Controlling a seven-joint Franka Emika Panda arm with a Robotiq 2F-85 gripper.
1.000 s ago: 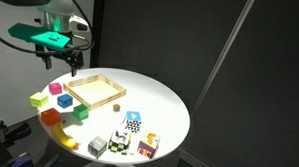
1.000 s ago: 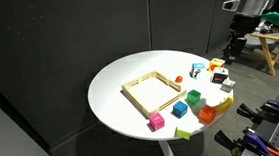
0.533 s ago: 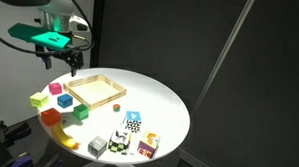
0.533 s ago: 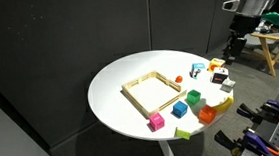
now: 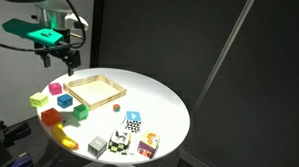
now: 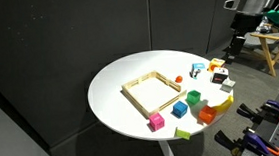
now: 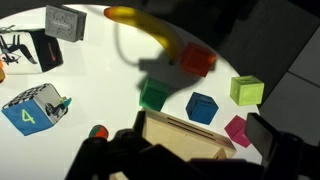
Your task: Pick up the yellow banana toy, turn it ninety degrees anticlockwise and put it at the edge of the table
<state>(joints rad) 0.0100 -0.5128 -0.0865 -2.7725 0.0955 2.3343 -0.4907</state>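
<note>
The yellow banana toy (image 7: pixel 146 26) lies curved on the round white table (image 5: pixel 161 100), near the table's edge in both exterior views (image 5: pixel 64 139) (image 6: pixel 225 102). In the wrist view it is at the top, next to an orange-red cube (image 7: pixel 198 60). My gripper (image 5: pixel 66 59) hangs well above the table over the coloured cubes beside the wooden tray (image 5: pixel 95 89); it also shows in an exterior view (image 6: pixel 234 44). In the wrist view the gripper (image 7: pixel 190 152) is open and empty, with its dark fingers (image 7: pixel 270 140) on either side of the tray's corner.
Coloured cubes sit beside the tray: green (image 7: pixel 153 95), blue (image 7: pixel 201 107), lime-yellow (image 7: pixel 246 91), pink (image 7: pixel 236 130). A grey block (image 7: pixel 65 22), a black-and-white cube (image 7: pixel 30 50), a blue numbered cube (image 7: pixel 30 110) and a small red ball (image 7: pixel 97 132) lie farther along.
My gripper has shifted slightly up and to the left in an exterior view. The toys have not moved.
</note>
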